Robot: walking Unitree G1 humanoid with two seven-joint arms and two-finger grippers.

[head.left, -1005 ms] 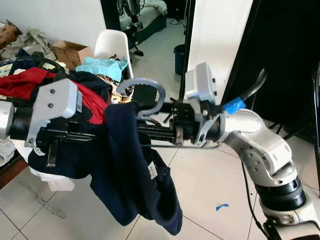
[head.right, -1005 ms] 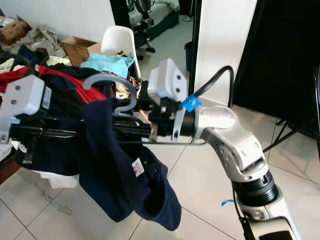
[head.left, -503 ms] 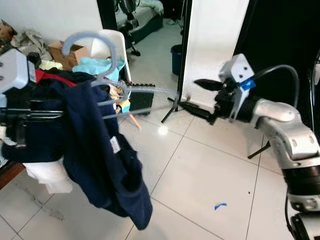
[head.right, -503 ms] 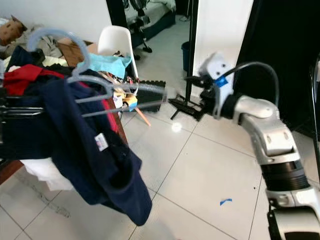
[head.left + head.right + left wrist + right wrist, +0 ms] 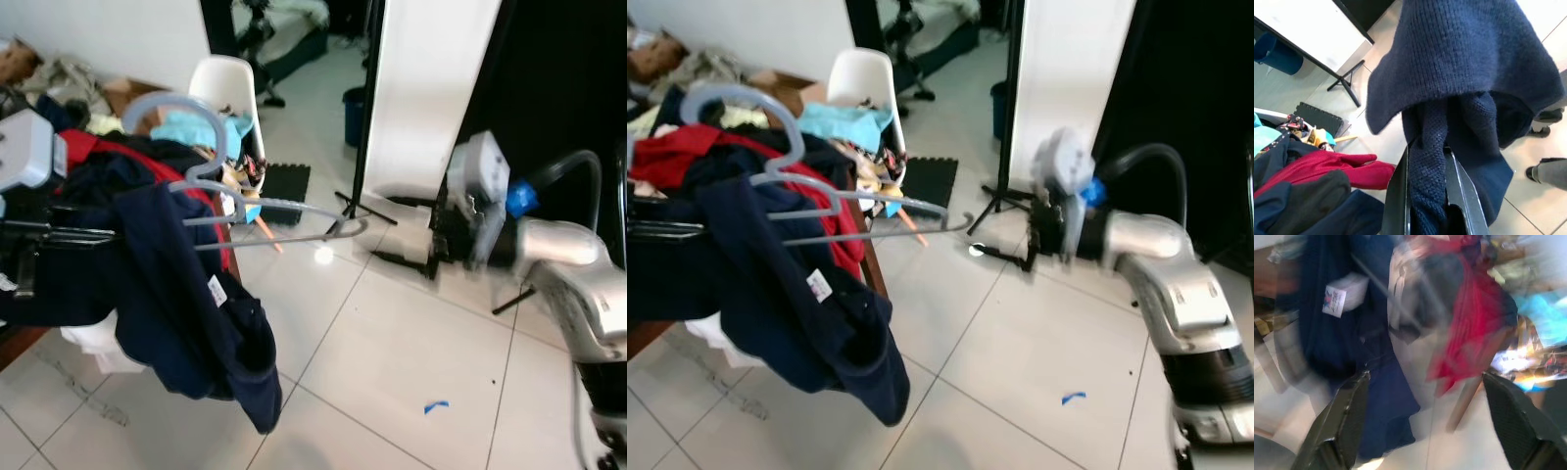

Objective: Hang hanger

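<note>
1. One grey hanger (image 5: 211, 186) carried a navy garment (image 5: 186, 304), now lower than half a second before.
2. The left gripper (image 5: 1430, 196) was clamped on the garment.
3. The right gripper (image 5: 1425, 421), fingers apart, had pulled well clear.
4. A white chair (image 5: 223, 88) and clothes pile (image 5: 108, 157) stood behind.

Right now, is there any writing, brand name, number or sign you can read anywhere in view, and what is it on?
None can be read.
White tag sewn on the navy garment that the left gripper holds: too small to read.
The same tag in the right wrist view: a small dark mark shows, but it is blurred beyond reading.
Cardboard box by the wall: no print can be made out.
</note>
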